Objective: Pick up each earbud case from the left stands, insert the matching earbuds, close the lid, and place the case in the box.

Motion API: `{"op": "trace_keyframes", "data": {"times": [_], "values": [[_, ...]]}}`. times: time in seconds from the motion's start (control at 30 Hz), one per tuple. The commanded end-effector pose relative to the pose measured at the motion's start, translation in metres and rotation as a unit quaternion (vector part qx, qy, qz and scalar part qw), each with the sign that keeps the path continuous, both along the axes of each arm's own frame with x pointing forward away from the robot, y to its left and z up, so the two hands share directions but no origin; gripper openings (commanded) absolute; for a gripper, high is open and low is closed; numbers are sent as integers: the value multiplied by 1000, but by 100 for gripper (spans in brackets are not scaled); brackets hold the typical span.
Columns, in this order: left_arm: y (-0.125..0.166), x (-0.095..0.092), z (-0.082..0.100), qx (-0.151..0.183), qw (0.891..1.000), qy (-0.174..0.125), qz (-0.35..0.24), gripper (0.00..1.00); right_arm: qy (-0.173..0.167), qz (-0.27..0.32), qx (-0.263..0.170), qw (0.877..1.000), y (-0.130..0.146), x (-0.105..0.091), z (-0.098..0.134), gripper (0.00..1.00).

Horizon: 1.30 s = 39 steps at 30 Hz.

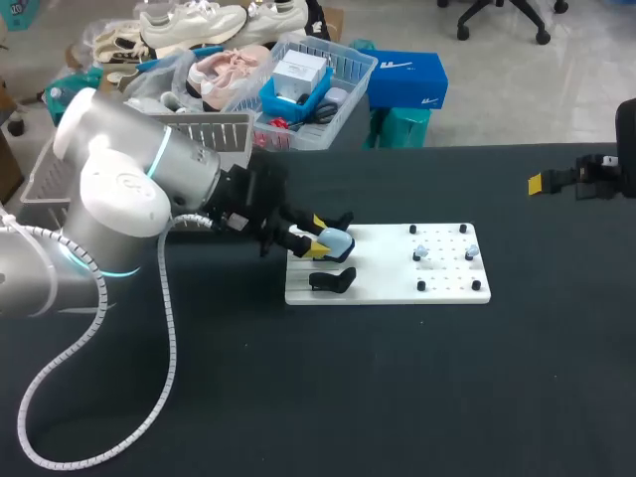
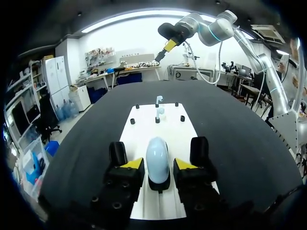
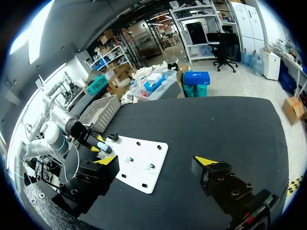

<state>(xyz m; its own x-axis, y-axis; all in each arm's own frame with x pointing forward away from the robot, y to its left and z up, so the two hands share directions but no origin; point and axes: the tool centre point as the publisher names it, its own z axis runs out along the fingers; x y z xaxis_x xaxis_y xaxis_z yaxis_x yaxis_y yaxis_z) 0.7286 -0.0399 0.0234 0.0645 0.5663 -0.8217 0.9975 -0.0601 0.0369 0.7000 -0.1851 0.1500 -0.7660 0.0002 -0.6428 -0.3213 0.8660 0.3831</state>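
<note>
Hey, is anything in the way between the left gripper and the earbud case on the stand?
Nothing visible does. The earbud case sits right between the left gripper's closed fingers, on the white board.

One light-blue earbud case [image 1: 336, 241] is counted. Two light-blue earbuds [image 1: 421, 251] are counted on one white board [image 1: 388, 288]. One bare black stand is counted beside the case. Four black pegs [image 1: 421, 286] are counted around the earbuds.
</note>
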Motion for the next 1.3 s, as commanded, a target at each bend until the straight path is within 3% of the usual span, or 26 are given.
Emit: {"op": "trace_keyframes", "data": {"times": [0.03, 0.5, 0.6, 0.67, 0.8, 0.87, 1.1, 1.3], "values": [[-1, 1, -2, -3, 1000, 0, -1, 37, 0, 0, 0, 1000, 0, 0, 0, 100], [-4, -1, -2, -7, 1000, 3, -6, 36, 0, 0, 0, 1000, 0, 0, 0, 100], [-5, -1, -2, -7, 1000, 3, -8, 28, 0, 0, 0, 1000, 0, 0, 0, 100], [-5, -2, -2, -7, 1000, 2, -9, 15, 0, 0, 0, 1000, 0, 0, 0, 100], [-6, -3, -2, -6, 1000, 2, -11, 8, 0, 0, 0, 1000, 0, 0, 0, 100], [-6, -3, -2, -6, 1000, 2, -11, 0, 0, 0, 0, 1000, 0, 0, 0, 100], [-2, -5, 2, -10, 1000, -4, -8, 0, 0, 0, 0, 1000, 0, 0, 0, 100], [6, -3, 18, -19, 1000, -25, 4, 0, 0, 0, 0, 1000, 0, 0, 0, 100]]}}
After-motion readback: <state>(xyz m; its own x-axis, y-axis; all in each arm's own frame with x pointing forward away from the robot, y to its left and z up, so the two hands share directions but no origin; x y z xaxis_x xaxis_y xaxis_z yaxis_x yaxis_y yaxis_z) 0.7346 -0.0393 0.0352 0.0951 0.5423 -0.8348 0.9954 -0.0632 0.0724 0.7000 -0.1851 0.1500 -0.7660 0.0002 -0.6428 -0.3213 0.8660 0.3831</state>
